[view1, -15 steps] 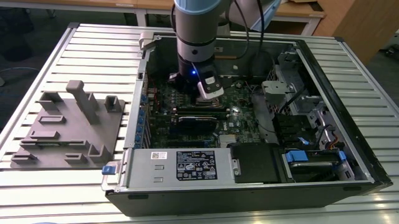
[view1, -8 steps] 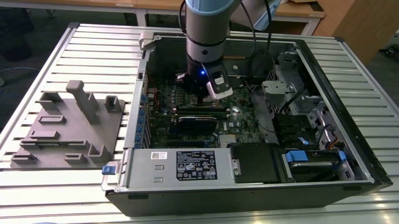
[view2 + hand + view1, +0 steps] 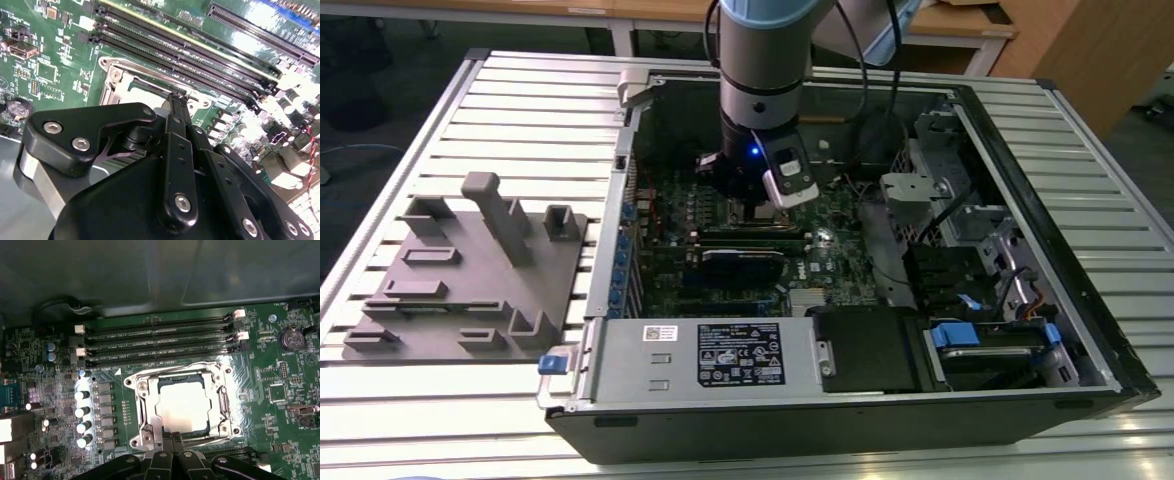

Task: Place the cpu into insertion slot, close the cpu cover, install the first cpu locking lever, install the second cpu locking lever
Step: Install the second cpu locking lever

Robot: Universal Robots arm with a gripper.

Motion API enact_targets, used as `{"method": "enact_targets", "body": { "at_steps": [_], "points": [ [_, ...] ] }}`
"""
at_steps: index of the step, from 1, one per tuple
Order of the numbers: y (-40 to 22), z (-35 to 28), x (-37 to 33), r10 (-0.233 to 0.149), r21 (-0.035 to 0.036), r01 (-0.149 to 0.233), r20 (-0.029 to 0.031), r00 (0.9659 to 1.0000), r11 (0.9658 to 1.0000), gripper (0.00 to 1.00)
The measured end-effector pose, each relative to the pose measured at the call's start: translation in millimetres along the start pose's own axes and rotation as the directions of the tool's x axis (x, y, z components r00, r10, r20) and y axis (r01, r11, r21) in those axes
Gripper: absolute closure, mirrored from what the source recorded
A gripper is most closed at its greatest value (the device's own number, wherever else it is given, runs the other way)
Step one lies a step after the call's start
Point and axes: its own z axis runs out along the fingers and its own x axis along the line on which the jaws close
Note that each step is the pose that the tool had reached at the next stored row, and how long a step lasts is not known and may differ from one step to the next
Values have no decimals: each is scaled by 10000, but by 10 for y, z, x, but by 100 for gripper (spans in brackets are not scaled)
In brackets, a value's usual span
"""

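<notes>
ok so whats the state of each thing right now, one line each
cpu: seated flat in the insertion slot
insertion slot: filled by the cpu
cpu cover: closed down, framing the cpu
gripper: low at the edge of the slot, fingers drawn together
computer case: lying on its side, side panel off, board exposed
memory slots: mostly empty, a module in one of them

The arm [image 3: 761,60] reaches straight down into the computer case [image 3: 1067,330], wrist vertical. Its gripper [image 3: 172,437] hangs low over the motherboard [image 3: 841,265], fingers [image 3: 176,107] drawn together to a narrow tip.
</notes>
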Motion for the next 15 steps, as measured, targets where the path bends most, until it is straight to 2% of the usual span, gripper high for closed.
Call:
{"method": "enact_targets", "body": {
  "at_steps": [6,11,15],
  "points": [
    [51,5,7,1,2,-1,-1,10000,10000,89],
    [61,6,6,-1,0,1,-1,10000,10000,89],
    [66,8,-34,1,0,-1,-1,10000,10000,89]
  ]
}}
